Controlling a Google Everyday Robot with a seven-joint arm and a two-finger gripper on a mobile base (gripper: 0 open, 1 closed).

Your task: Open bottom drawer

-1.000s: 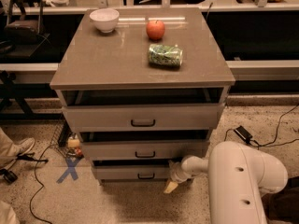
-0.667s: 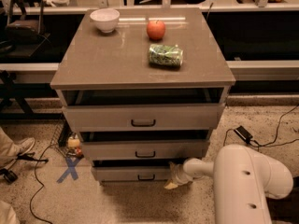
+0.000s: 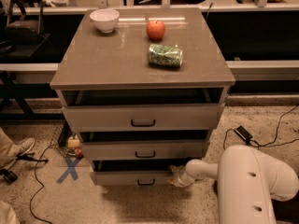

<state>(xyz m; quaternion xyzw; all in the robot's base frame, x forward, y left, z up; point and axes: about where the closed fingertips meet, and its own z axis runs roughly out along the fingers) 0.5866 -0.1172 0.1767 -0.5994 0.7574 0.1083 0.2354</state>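
Movement since the earlier frames is slight: the arm's white casing has shifted a little to the right. The gripper remains low at the right end of the bottom drawer.

Camera view, the only one supplied. The bottom drawer is the lowest of three in the cabinet, just above the floor, below the middle drawer and the top drawer. A dark gap shows above its front, so it appears to stand partly out. The gripper sits against the right end of that front, apart from the handle. Whether the gripper is set wide or narrow, or holds anything, cannot be told.

Handling, as a judgement: the drawer front is rigid and flat, likely to slide on runners with moderate resistance, and calls for a straight, level pull. The black bar handle at centre is the proper hold. A pull from the right end risks skewing the drawer in its runners.

On the cabinet top stand a white bowl, an apple and a green can.

Markings: no brand or writing is readable; the can's print cannot be made out. A blue cross is marked on the floor to the cabinet's left.
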